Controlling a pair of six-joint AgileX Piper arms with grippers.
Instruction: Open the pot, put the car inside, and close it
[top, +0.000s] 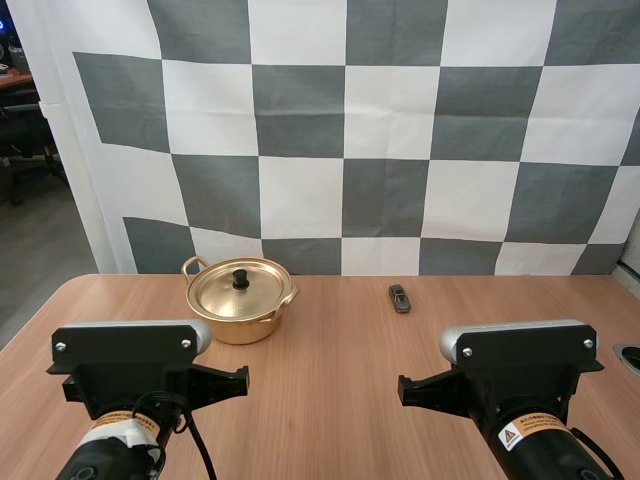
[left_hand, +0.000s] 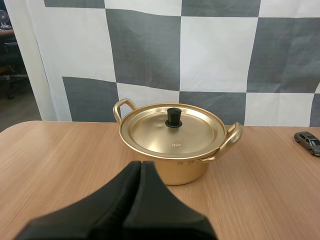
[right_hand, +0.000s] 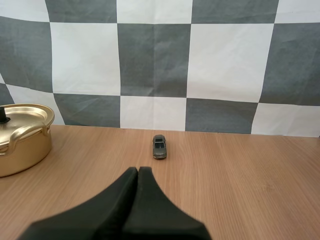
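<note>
A gold pot (top: 240, 303) stands at the back left of the wooden table, its lid (top: 240, 288) on, with a black knob (top: 240, 279) in the middle. A small grey toy car (top: 400, 298) lies to its right. In the left wrist view my left gripper (left_hand: 140, 166) is shut on nothing, short of the pot (left_hand: 175, 145) and its knob (left_hand: 174, 117); the car (left_hand: 308, 142) lies beyond the pot's handle. My right gripper (right_hand: 138, 172) is shut on nothing, well short of the car (right_hand: 159, 146), with the pot (right_hand: 22, 137) off to one side.
Both my grippers are held above the near edge of the table (top: 340, 380). A dark round fitting (top: 630, 357) lies at the table's right edge. Bare wood stretches between the arms and the pot and car.
</note>
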